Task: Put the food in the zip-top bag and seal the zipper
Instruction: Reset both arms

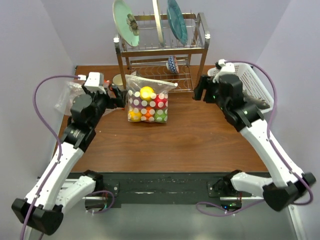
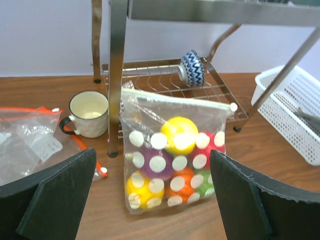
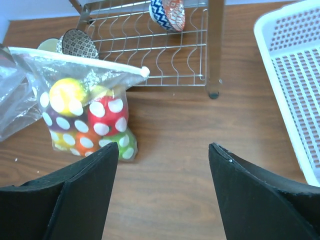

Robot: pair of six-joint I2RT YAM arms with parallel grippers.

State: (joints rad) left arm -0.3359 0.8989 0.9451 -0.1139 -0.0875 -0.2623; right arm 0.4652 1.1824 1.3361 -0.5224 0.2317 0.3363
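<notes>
Left hand [image 2: 152, 170] fingers spread wide, empty; right hand [image 3: 164, 150] also open, gripping nothing. Zip-top bag [image 1: 147, 105] stands upright on tabletop [image 1: 175, 145] just in front of dish rack [image 1: 160, 50]. Left hand is close beside it, right hand well apart. Food [image 1: 147, 92] all inside. Zipper [image 2: 175, 99] looks shut along the top, left end unclear. Judged step: clear off. Back both hands straight away so nothing snags or tips the bag.
</notes>
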